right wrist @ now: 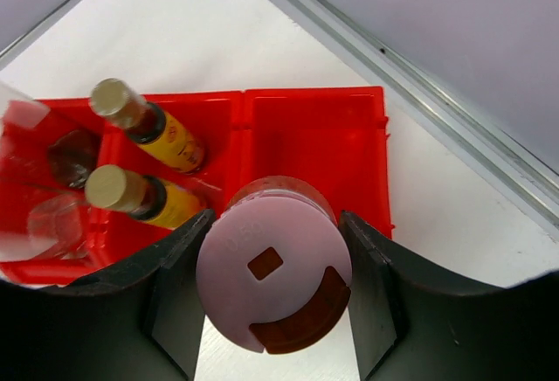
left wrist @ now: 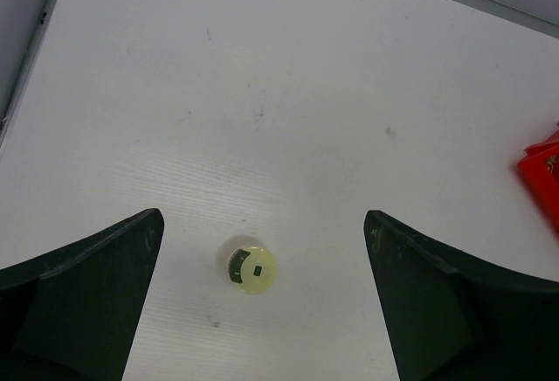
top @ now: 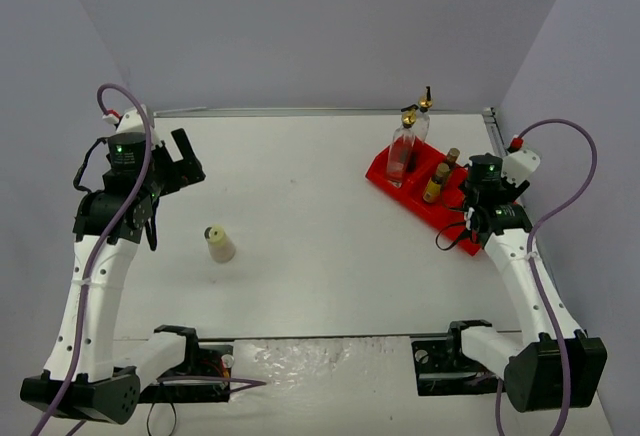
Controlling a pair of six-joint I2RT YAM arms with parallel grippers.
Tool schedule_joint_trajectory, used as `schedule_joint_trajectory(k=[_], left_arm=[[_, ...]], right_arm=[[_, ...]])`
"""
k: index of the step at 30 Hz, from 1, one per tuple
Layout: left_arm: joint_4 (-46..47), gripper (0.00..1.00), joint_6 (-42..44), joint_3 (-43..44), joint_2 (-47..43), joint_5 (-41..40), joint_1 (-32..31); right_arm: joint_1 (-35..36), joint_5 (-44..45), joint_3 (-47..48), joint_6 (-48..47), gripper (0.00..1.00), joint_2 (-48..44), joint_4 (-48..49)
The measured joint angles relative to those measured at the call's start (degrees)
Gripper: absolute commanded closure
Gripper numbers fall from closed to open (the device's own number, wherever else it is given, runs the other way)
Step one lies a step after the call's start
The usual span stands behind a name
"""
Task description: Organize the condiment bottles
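Note:
My right gripper (right wrist: 275,289) is shut on the squat pink bottle (right wrist: 272,276), its fingers against both sides of the cap, at the near edge of the red tray (right wrist: 314,136). Two amber-yellow bottles (right wrist: 162,136) (right wrist: 144,197) stand in the tray, with the two tall clear glass bottles (right wrist: 48,189) beyond them. In the top view the clear bottles (top: 402,151) and amber ones (top: 437,182) stand in the tray (top: 383,170); the right gripper (top: 482,190) hides the pink bottle. The squat cream bottle (top: 219,244) stands alone at the left. My left gripper (left wrist: 264,219) is open above it (left wrist: 249,265).
A metal rail (right wrist: 419,93) runs along the table's far edge behind the tray. Grey walls close in the table at the back and both sides. The tray's corner (left wrist: 541,171) shows at the right of the left wrist view.

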Motion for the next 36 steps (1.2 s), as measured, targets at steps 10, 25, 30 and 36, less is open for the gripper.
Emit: schedule_joint_trajectory(k=[10, 25, 30, 36], left_arm=[[1.1, 0.03, -0.1, 0.0, 0.5, 1.0, 0.1], [1.0, 0.03, -0.2, 2.0, 5.9, 2.4, 0.2], [0.6, 0.03, -0.2, 3.5, 7.5, 2.4, 0.2], [-0.1, 0.03, -0.2, 7.0, 9.1, 2.4, 0.2]], right_arm=[[-2.6, 0.4, -1.5, 1.4, 1.00, 5.6, 3.3], [-3.5, 8.2, -2.7, 3.1, 1.00, 13.0, 13.0], [-6.0, 8.6, -3.8, 3.2, 1.00, 16.1, 15.8], [-8.3, 7.4, -6.1, 3.5, 1.00, 18.2, 19.0]])
